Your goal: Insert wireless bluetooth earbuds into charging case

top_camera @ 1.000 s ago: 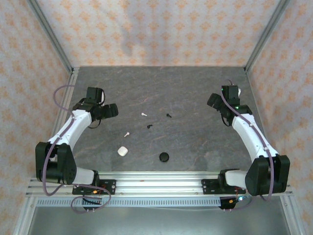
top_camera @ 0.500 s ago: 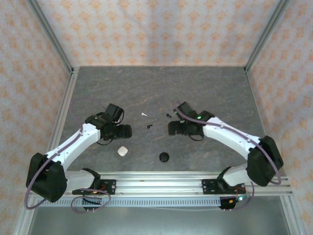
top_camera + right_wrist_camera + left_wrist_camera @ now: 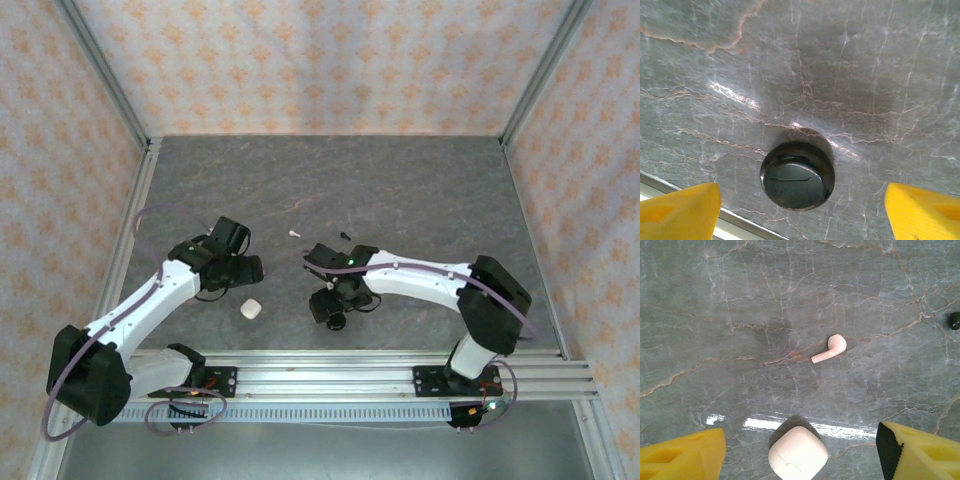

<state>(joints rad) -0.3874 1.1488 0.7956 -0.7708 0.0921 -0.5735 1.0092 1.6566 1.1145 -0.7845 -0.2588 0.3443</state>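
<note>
A white earbud [image 3: 832, 347] with a short stem lies on the stone tabletop beyond a shut white charging case [image 3: 798, 454]. My left gripper [image 3: 800, 460] is open, its yellow fingers [image 3: 682, 455] wide on either side of that case, not touching it. A black earbud [image 3: 954, 320] sits at the right edge. From above, my left gripper [image 3: 243, 274] hovers just behind the white case [image 3: 250, 310]. My right gripper [image 3: 800, 215] is open above a round black case [image 3: 797, 175], also shut. Another white earbud [image 3: 294, 233] and a black earbud [image 3: 344, 236] lie farther back.
The aluminium rail [image 3: 320, 372] runs along the near table edge, just this side of the black case [image 3: 338, 322] in the right wrist view. Patterned walls and metal posts [image 3: 105, 70] enclose the grey stone tabletop [image 3: 400, 180].
Both arms swung in from the sides toward the middle. The right gripper came forward over the black case; the left gripper came forward to the white case, now covering one white earbud from above.
</note>
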